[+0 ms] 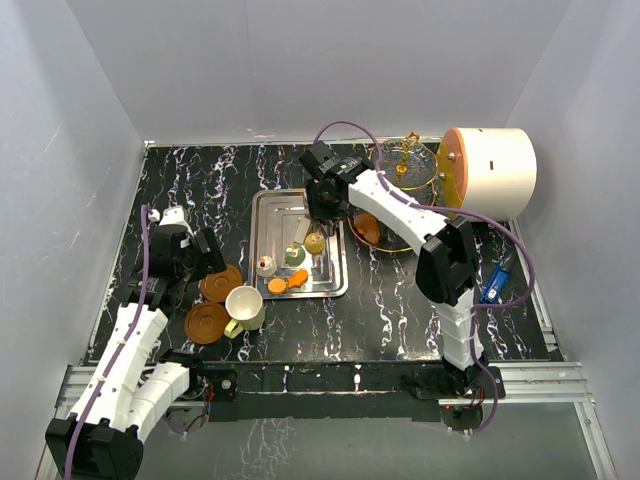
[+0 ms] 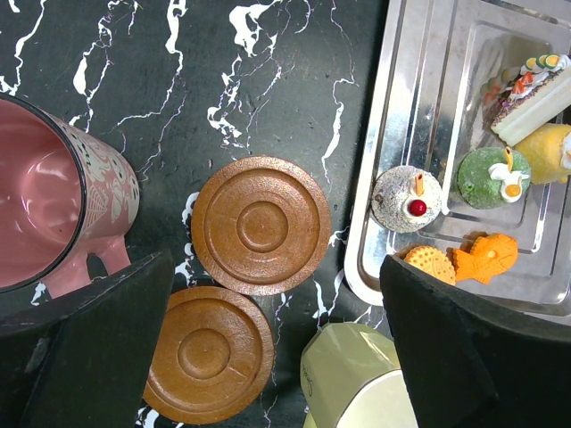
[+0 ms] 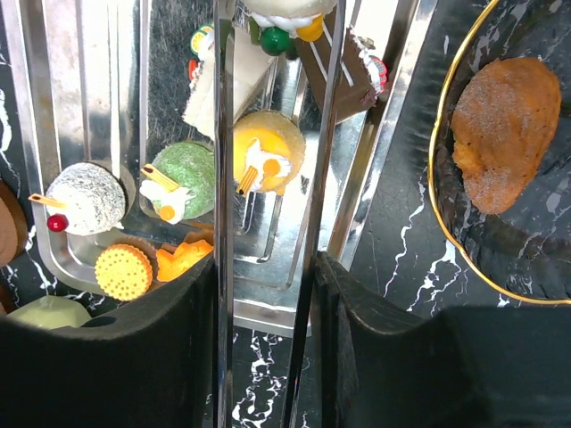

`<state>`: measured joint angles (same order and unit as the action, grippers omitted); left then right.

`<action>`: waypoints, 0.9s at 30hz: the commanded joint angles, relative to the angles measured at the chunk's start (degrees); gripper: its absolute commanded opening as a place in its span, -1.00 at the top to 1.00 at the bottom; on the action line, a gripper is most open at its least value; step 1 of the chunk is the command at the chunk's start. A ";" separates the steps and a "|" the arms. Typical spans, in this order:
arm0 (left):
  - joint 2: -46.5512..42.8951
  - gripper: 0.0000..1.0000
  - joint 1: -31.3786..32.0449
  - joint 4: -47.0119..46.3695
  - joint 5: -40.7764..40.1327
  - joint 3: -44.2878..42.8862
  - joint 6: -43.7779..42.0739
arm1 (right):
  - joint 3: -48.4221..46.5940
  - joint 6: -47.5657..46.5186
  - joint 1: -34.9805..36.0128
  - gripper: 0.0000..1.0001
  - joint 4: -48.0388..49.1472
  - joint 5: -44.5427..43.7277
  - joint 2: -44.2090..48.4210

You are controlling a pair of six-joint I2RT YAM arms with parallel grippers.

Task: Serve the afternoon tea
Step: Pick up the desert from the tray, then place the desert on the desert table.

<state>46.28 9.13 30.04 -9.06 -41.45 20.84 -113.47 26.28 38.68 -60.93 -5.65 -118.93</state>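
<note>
Saucers [image 2: 260,225] [image 2: 208,354] number two, cups [image 2: 53,214] [image 2: 352,379] likewise two.

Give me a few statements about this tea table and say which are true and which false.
1. Two brown saucers lie on the table beside the steel tray. True.
2. The cream cup stands on a saucer. False: it sits on the table, off both.
3. The right arm's jaws hold metal tongs that straddle the yellow cake. True.
4. Every cake is on the glass stand. False: most lie in the tray; one orange-brown cake is on the stand's bottom plate.
5. The left arm's jaws are closed. False: they stand wide open above the saucers.
</note>
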 commanded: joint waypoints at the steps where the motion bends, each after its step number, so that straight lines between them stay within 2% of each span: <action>1: -1.02 -0.97 0.18 0.39 -0.81 -0.24 0.08 | 0.59 1.54 0.09 0.29 3.76 -2.33 4.62; 14: -1.19 -0.97 0.13 0.28 -0.45 -0.10 -0.01 | 6.55 5.81 0.00 0.31 5.09 -7.67 10.49; 27: -0.85 -0.97 0.14 -0.17 0.34 -0.02 -0.23 | 17.75 8.10 -0.09 0.31 9.06 -0.92 22.73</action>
<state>46.06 9.13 30.02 -8.99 -41.45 20.82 -98.02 32.73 38.61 -55.99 -8.34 -102.96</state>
